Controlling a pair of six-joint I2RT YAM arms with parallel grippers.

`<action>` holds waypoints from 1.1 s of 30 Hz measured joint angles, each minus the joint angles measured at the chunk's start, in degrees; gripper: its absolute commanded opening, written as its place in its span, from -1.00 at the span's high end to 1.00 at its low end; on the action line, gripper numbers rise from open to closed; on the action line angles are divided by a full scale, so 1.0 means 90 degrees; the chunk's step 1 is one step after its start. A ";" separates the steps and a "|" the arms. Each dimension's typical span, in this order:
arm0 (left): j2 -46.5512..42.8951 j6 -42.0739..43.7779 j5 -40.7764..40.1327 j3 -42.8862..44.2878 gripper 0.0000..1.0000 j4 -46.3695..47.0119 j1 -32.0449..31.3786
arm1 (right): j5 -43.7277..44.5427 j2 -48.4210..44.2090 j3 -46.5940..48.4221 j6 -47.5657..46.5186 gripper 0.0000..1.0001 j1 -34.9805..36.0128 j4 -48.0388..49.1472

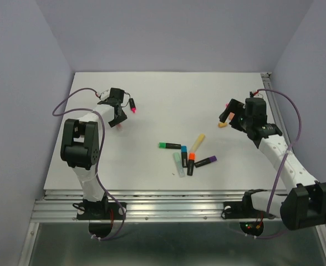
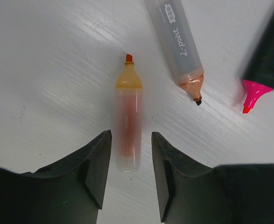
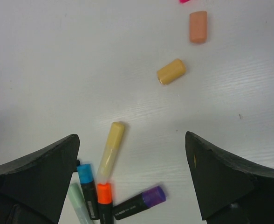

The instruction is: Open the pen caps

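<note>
Peach cap (image 3: 198, 27), yellow-orange cap (image 3: 171, 71): loose stubby cylinders, apart on white table (image 3: 58, 56), bare surface all round. Capped pens (image 3: 111, 148) clustered mid-table, away from edges. Right gripper (image 3: 132, 140) fingers spread wide. Left gripper (image 2: 131, 140) fingers apart, straddling uncapped barrel (image 2: 127, 116).

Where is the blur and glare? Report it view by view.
Left wrist: the pale pen between the claw fingers is smeared mid-barrel, the black pink-tipped pen soft-edged. Right wrist: the yellow cap and peach cap are sharp, shadows faint. Top external: even light, no glare, the pen cluster small.
</note>
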 measured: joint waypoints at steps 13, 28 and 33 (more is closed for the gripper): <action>0.0015 -0.0192 0.0459 0.0211 -0.84 -0.0136 0.0090 | 0.0058 -0.1489 -0.0797 0.0036 -1.00 0.0000 -0.0495; -0.3492 -0.1868 0.0826 -0.2344 -0.98 -0.0080 -0.3283 | 0.0546 -0.1093 -0.0988 0.0704 -1.00 0.0000 -0.0765; -0.3339 -0.2698 0.0682 -0.2535 -0.98 -0.0245 -0.4515 | 0.0653 -0.1069 -0.0988 0.0772 -1.00 0.0000 -0.0770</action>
